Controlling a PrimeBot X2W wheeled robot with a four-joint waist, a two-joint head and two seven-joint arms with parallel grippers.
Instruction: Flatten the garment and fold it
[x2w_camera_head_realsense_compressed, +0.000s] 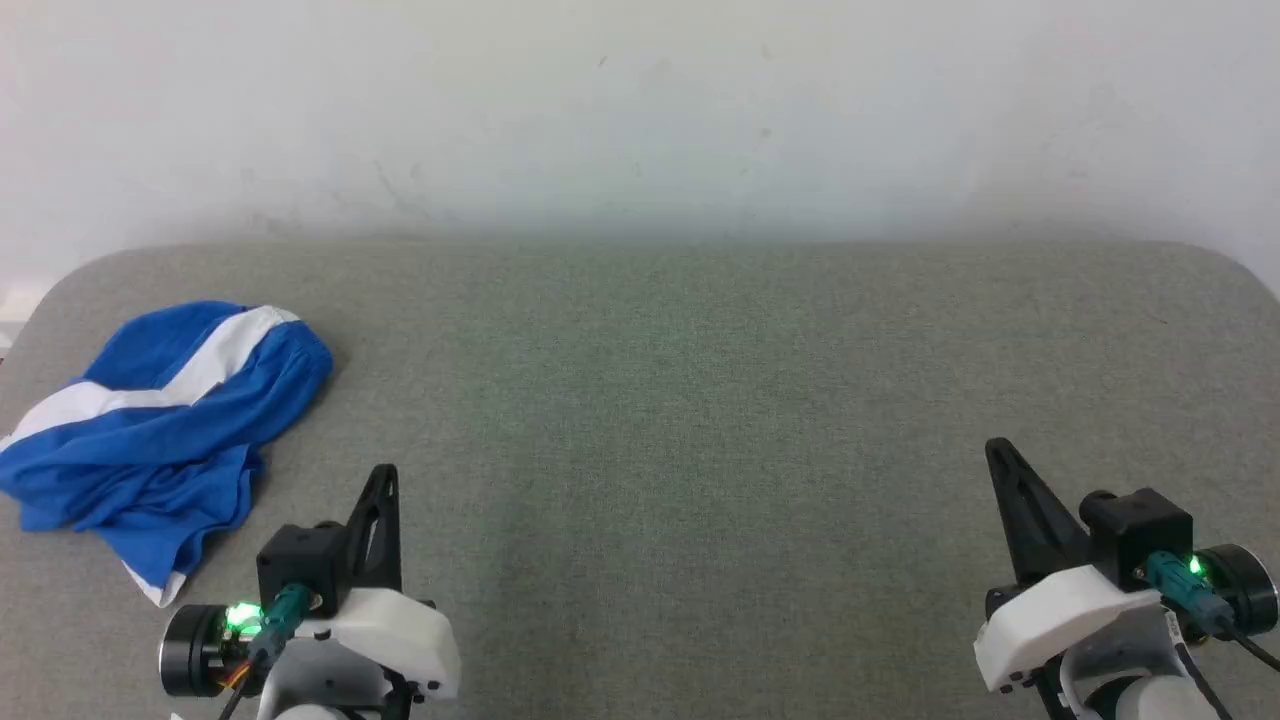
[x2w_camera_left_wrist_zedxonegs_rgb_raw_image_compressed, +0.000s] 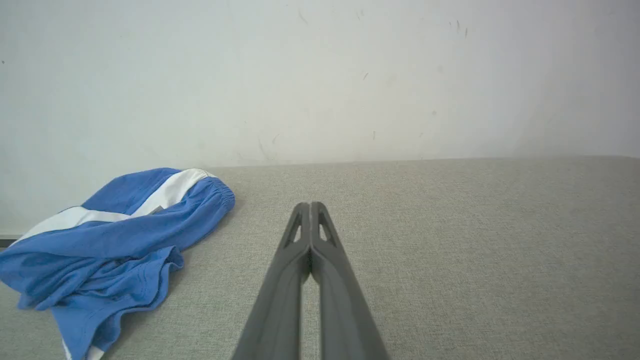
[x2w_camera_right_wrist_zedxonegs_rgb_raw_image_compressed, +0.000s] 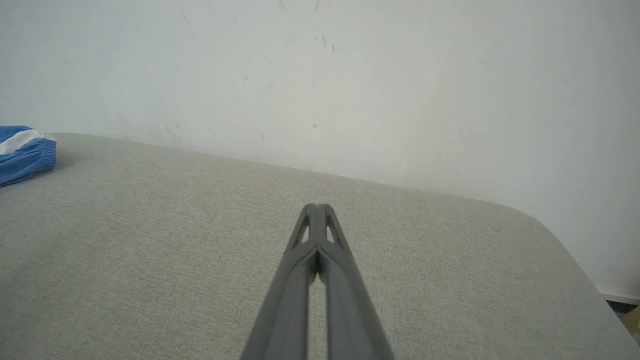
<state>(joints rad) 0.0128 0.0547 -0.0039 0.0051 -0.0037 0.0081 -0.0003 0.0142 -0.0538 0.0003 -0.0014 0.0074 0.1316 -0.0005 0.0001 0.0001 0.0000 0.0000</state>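
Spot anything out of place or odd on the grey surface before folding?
The blue garment lies crumpled in a heap near the grey surface's left edge, with its white stripe kinked and its layers bunched rather than flat. The left gripper and right gripper are shut and clear of it. Nothing looks spilled or damaged.

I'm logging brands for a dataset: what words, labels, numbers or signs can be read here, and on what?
None readable.
The garment shows no print; a small greyish patch on its white stripe, perhaps a tag, is too small to read.
The wall and the padded surface bear no writing.
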